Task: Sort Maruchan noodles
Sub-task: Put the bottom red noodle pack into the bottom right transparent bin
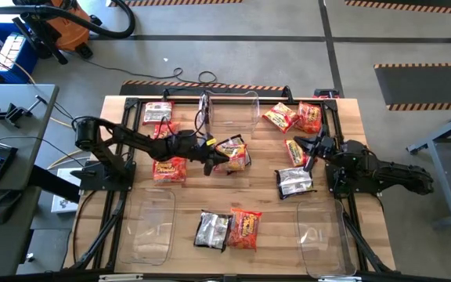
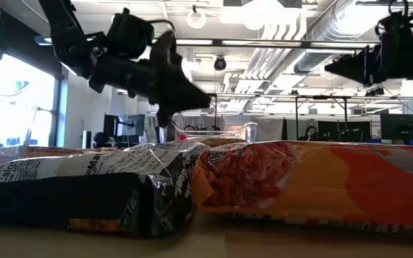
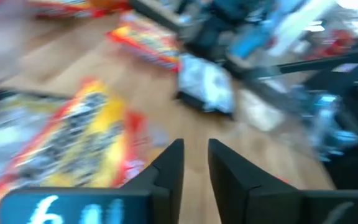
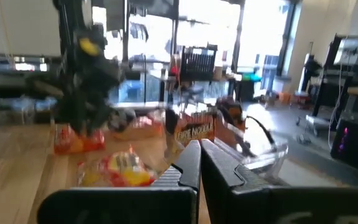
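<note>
Crinkly yellow-and-red noodle packet (image 1: 232, 153) lies mid-table just beside my left gripper (image 1: 207, 166), whose fingers (image 3: 166, 168) stand slightly parted with nothing between them. Other packets (image 1: 228, 229) are scattered over the wooden table (image 1: 186, 204), near the clear bins (image 1: 149, 227). My right gripper (image 1: 310, 160) hovers clenched shut (empty) over a red-and-yellow packet (image 1: 294, 182). Slippery film could slide away from a shallow pinch.

Overhead view straight down on table (image 1: 233, 196), low view level across it, wrist views close, forward-facing
</note>
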`<state>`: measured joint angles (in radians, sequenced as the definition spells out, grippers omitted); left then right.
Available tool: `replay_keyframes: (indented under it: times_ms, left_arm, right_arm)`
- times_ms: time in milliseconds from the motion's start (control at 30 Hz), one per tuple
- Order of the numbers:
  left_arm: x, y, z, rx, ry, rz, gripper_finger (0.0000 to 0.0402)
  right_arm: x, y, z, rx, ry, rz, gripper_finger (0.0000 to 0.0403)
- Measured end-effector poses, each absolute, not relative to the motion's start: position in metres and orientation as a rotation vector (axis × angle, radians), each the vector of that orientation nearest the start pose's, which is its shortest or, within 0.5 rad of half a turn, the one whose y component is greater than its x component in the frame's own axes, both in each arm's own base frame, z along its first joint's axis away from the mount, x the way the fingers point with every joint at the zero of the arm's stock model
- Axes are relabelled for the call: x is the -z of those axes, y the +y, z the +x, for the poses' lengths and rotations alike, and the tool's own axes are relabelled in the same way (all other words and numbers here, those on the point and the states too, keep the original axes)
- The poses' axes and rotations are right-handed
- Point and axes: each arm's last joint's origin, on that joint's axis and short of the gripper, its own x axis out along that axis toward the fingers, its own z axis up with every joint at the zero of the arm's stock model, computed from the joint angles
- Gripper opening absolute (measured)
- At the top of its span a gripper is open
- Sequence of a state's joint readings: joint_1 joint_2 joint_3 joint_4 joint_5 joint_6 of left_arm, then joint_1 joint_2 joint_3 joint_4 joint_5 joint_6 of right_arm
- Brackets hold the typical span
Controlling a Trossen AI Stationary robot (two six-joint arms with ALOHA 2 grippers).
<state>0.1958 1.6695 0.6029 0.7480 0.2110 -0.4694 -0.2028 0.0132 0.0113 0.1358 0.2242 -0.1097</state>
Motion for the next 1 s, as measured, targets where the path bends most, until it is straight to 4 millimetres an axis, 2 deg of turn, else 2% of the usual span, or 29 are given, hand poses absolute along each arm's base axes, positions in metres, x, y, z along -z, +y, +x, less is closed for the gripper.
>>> replay_keyframes:
  times_ms: [233,433,533,800,1000]
  left_arm:
    - [-0.137,0.069,0.295,-0.250,0.428,-0.504,0.0119]
    - [-0.131,0.087,0.287,-0.324,0.476,-0.532,0.0159]
    - [-0.130,0.097,0.283,-0.320,0.492,-0.564,0.0176]
    - [-0.131,0.117,0.271,-0.240,0.510,-0.705,0.0195]
    - [-0.142,0.127,0.253,-0.315,0.560,-0.775,0.0196]
  right_arm:
    - [-0.193,-0.026,0.090,0.461,-0.276,-0.013,0.0000]
    - [-0.188,-0.029,0.095,0.516,-0.243,0.097,0.0007]
    - [-0.184,-0.030,0.100,0.519,-0.186,0.105,0.0032]
    - [-0.174,-0.032,0.112,0.523,-0.100,0.184,0.0131]
    - [-0.172,-0.034,0.114,0.546,-0.077,0.183,0.0182]
